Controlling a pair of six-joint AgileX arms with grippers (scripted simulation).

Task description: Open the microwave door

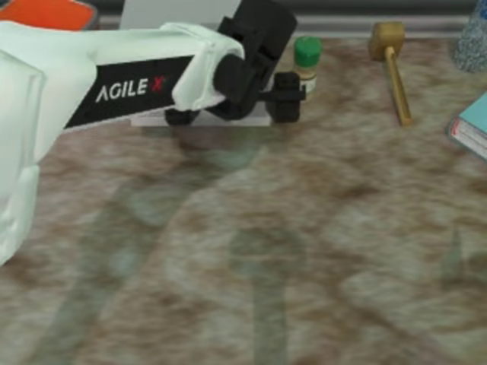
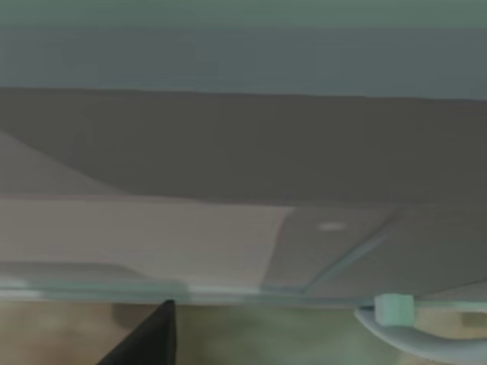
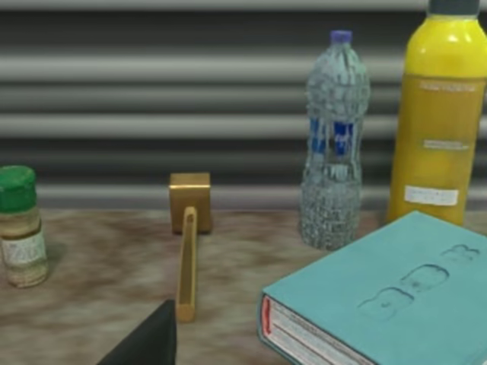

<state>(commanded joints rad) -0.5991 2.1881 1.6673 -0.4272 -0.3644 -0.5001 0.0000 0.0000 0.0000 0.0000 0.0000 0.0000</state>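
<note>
Left gripper (image 1: 283,96): pressed against the microwave door (image 1: 199,119), handle (image 2: 415,338) just beside it. Finger spread: cannot tell (arm hides it). Right arm: out of the top view.

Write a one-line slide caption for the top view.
Left arm's gripper at the microwave front, beside a green-capped jar.

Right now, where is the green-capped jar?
In the top view the green-capped jar stands at the table's far edge, just right of the left gripper, with the wooden mallet further right.

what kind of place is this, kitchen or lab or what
Probably a simulated tabletop test bench rather than a real kitchen: a mottled brown table with unrelated items, a microwave, a wooden mallet, a teal book and a water bottle, before a slatted grey wall.
</note>
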